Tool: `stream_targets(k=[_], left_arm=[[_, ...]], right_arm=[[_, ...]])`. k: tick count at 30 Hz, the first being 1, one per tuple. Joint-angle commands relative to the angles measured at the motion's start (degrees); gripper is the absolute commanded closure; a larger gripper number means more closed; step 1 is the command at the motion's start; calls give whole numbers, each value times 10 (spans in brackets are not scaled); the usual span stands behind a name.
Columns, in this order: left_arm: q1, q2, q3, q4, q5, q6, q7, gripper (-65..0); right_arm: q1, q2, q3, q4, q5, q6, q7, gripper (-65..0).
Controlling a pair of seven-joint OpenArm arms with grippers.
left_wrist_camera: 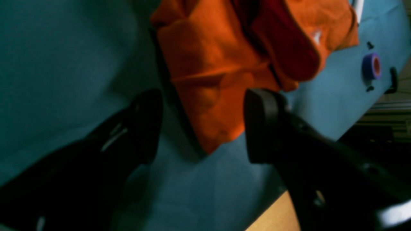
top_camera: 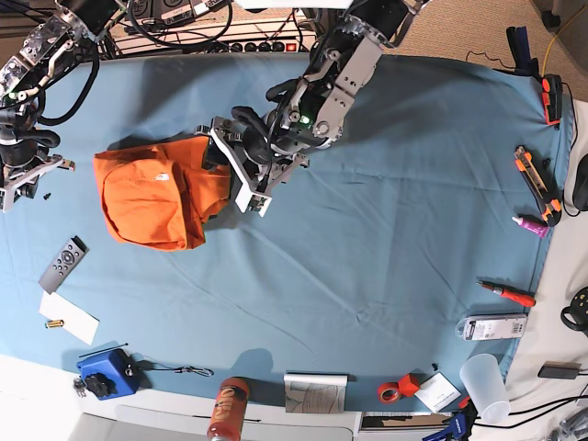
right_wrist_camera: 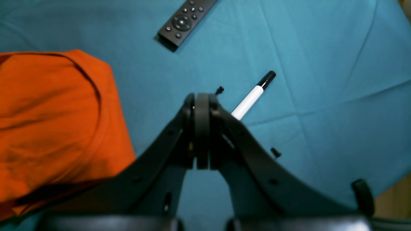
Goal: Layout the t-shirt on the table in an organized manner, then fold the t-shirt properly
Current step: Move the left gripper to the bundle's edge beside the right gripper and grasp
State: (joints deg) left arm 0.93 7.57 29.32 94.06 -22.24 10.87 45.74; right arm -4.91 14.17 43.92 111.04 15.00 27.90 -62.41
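The orange t-shirt point(top_camera: 152, 197) lies crumpled in a heap on the left part of the blue table point(top_camera: 386, 239). My left gripper point(top_camera: 237, 170) hovers at the heap's right edge. In the left wrist view the left gripper point(left_wrist_camera: 205, 128) is open, and a corner of the t-shirt point(left_wrist_camera: 208, 64) lies on the table below, seen through the gap between its fingers, touching neither. My right gripper point(top_camera: 23, 179) is near the table's left edge, apart from the shirt. The right wrist view shows the right gripper point(right_wrist_camera: 200, 99) shut on nothing, with the t-shirt point(right_wrist_camera: 48, 112) off to its left.
A black remote point(right_wrist_camera: 186, 21) and a white marker point(right_wrist_camera: 252, 96) lie near the right gripper, with small black screws beside them. A purple tape roll point(left_wrist_camera: 371, 65) sits beyond the shirt. Tools, a cup point(top_camera: 484, 381) and an orange tape roll point(top_camera: 395, 390) line the right and front edges.
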Motion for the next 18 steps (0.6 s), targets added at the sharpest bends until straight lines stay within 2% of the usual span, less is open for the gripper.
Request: stream_targets(k=[1, 3, 7, 11, 18], left_arm=[[-10, 14, 1, 10, -7, -17, -12, -366], [-13, 14, 1, 10, -3, -35, -11, -366], [-25, 14, 1, 10, 20, -34, 3, -366], [-30, 14, 1, 10, 21, -34, 5, -366], [-30, 14, -1, -31, 21, -34, -17, -362]], right_arm=[[5, 11, 2, -7, 2, -3, 17, 0], [5, 11, 2, -47, 2, -3, 34, 0], [10, 19, -10, -134, 16, 11, 71, 0], [26, 39, -49, -182, 33, 23, 71, 0], [50, 47, -134, -185, 31, 25, 61, 0]])
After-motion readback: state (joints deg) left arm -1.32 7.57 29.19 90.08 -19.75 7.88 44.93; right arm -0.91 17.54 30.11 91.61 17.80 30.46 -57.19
